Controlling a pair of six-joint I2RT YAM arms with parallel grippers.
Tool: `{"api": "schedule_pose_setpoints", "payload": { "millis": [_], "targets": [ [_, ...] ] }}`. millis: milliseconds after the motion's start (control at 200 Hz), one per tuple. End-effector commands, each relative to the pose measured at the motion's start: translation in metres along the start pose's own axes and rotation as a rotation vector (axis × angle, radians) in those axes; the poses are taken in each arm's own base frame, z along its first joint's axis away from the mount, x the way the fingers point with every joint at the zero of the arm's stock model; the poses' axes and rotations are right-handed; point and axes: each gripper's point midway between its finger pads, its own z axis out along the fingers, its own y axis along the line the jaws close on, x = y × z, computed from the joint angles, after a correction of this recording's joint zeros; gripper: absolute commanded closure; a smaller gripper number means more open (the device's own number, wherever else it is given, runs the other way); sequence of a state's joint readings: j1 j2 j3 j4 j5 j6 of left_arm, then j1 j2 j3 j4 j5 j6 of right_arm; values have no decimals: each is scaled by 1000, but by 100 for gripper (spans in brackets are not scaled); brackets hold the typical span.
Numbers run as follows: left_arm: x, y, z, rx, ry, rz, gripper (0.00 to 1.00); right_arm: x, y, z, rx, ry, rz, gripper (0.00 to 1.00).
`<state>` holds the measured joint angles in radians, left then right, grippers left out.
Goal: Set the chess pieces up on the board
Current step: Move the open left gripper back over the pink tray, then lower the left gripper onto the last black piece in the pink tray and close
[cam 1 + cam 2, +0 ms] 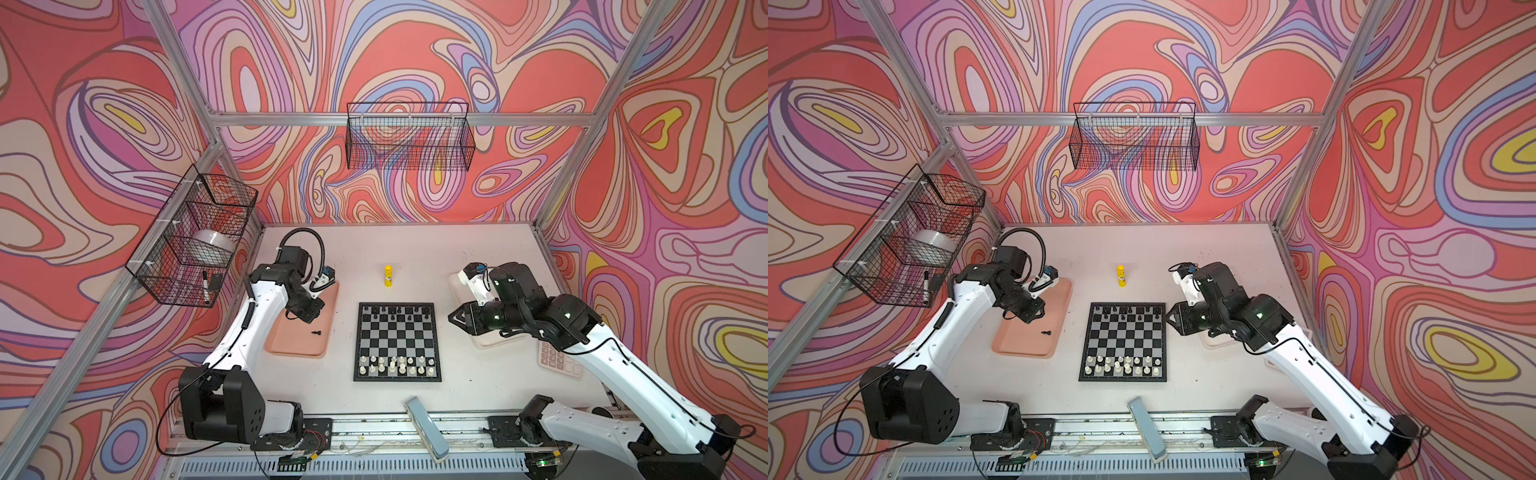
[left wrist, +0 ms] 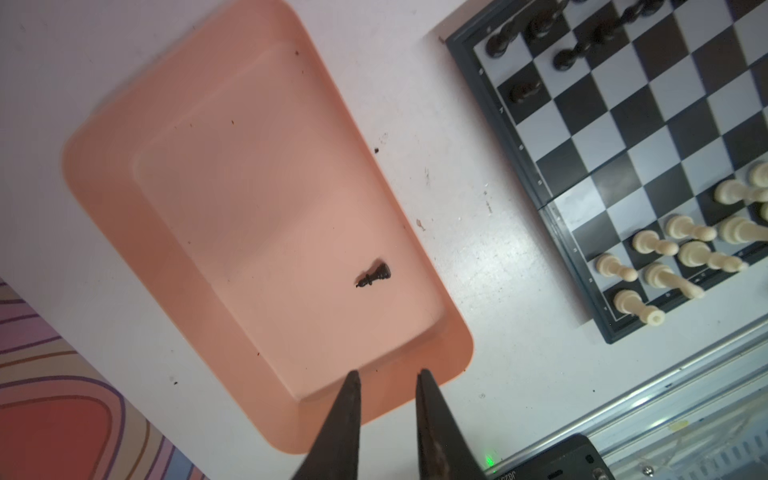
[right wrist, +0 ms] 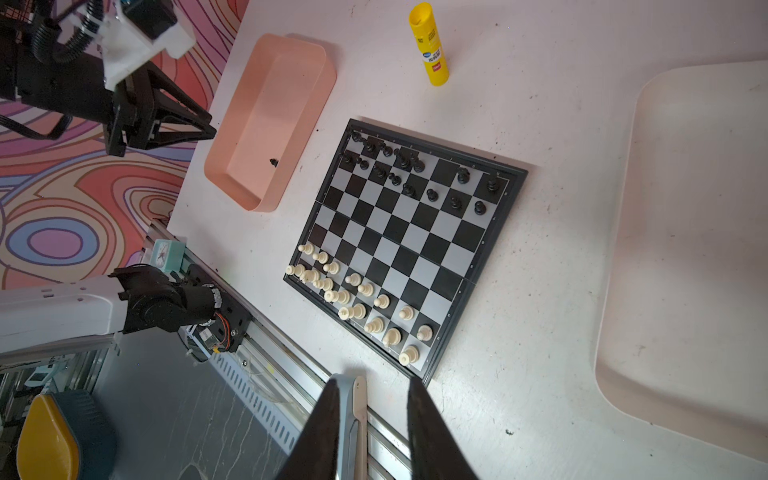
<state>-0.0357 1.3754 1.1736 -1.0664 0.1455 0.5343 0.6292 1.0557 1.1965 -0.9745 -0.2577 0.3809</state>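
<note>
The board (image 1: 397, 340) lies flat mid-table, also in the right wrist view (image 3: 415, 232). Several black chess pieces (image 1: 395, 311) stand on its two far rows. Several cream-white ones (image 1: 395, 365) stand on its two near rows. One black piece (image 1: 316, 333) (image 2: 374, 275) lies on its side in the pink tray (image 1: 291, 349). My left gripper (image 1: 308, 320) (image 2: 388, 374) hangs above that tray, short of the piece, open and empty. My right gripper (image 1: 449, 318) (image 3: 374, 382) is open and empty between the board's right edge and the white tray (image 1: 494, 343).
A yellow glue stick (image 1: 387, 276) stands upright behind the board. A pink calculator (image 1: 557, 359) lies under my right arm. A grey-blue flat object (image 1: 426, 428) sticks over the table's front rail. Wire baskets hang on the left wall (image 1: 195, 237) and back wall (image 1: 409, 137).
</note>
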Motion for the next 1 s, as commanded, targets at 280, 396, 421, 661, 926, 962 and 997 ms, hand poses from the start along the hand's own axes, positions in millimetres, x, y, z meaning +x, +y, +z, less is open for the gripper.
{"api": "schedule_pose_setpoints", "payload": {
  "millis": [280,396,421,661,926,962,997],
  "targets": [
    [41,15,46,121,65,130,70,10,-8,20,-7,16,4,72],
    [36,13,59,176,66,160,69,12,-10,25,-7,21,10,72],
    [35,12,61,184,64,167,68,13,-11,26,-6,23,12,72],
    [20,12,84,228,14,243,64,18,-17,36,8,43,31,72],
    [16,1,97,261,11,397,61,21,-21,34,30,46,49,72],
    [17,0,100,251,19,419,61,22,-22,33,33,46,50,72],
    [17,-1,101,246,19,440,61,22,-22,33,34,47,54,72]
  ]
}}
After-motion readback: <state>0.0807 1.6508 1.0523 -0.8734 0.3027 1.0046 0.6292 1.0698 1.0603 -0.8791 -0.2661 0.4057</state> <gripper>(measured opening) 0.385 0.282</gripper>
